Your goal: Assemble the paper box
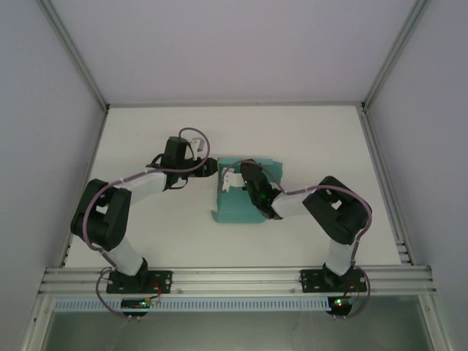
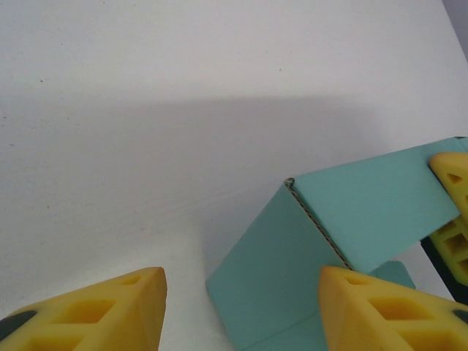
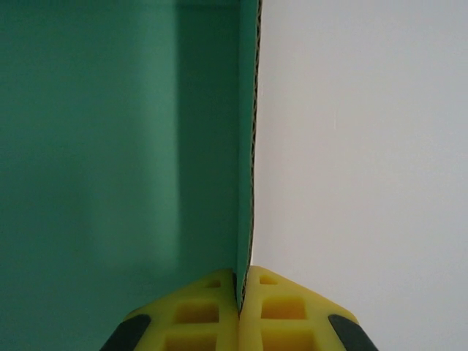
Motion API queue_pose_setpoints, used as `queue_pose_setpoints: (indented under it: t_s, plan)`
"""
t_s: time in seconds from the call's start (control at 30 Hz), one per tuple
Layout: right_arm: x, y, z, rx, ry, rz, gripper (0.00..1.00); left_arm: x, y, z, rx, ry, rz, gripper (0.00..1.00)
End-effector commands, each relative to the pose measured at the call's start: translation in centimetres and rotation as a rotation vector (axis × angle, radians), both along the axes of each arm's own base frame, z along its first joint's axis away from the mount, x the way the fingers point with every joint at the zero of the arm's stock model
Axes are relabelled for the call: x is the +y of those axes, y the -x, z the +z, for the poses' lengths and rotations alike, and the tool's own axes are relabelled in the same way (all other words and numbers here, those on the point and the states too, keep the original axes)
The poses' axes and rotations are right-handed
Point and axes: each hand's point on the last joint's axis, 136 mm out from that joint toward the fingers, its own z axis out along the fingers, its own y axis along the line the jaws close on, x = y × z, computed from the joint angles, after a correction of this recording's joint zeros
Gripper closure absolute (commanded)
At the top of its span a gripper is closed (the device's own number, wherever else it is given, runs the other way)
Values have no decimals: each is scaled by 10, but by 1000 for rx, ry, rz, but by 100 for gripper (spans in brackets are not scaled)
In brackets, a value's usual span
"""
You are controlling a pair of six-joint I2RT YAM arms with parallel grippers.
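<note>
The teal paper box point(image 1: 245, 212) lies partly folded in the middle of the white table point(image 1: 314, 139). My right gripper point(image 1: 235, 178) reaches over it from the right. In the right wrist view that gripper point(image 3: 243, 296) is shut on the thin edge of an upright wall of the box point(image 3: 110, 146). My left gripper point(image 1: 214, 167) sits at the box's far left corner. In the left wrist view its yellow fingers point(image 2: 110, 314) stand apart, open point(image 2: 241, 311), with a raised teal flap point(image 2: 292, 270) between them, close to the right finger. A right-gripper finger point(image 2: 450, 175) presses a panel at the edge.
Aluminium frame rails point(image 1: 234, 278) run along the near edge and up both sides, with grey enclosure walls behind. Bare white table surface point(image 2: 183, 88) spreads left of and beyond the box.
</note>
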Motion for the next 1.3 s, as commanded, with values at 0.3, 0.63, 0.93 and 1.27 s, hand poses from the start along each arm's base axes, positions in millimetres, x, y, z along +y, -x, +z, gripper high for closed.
queue_pose_setpoints:
  t_s: [0.3,0.63,0.93,1.27]
  plan:
    - [2,8,-13,57,-7,24,100,-43,38,-32,54,39,-148,46]
    - [-6,13,-11,63,-16,13,100,-24,70,-44,-32,-11,-156,49]
    - [-4,13,3,31,-18,10,100,7,70,-5,-135,-79,-17,33]
    - [3,6,36,40,-113,5,100,81,76,22,-202,-183,299,0]
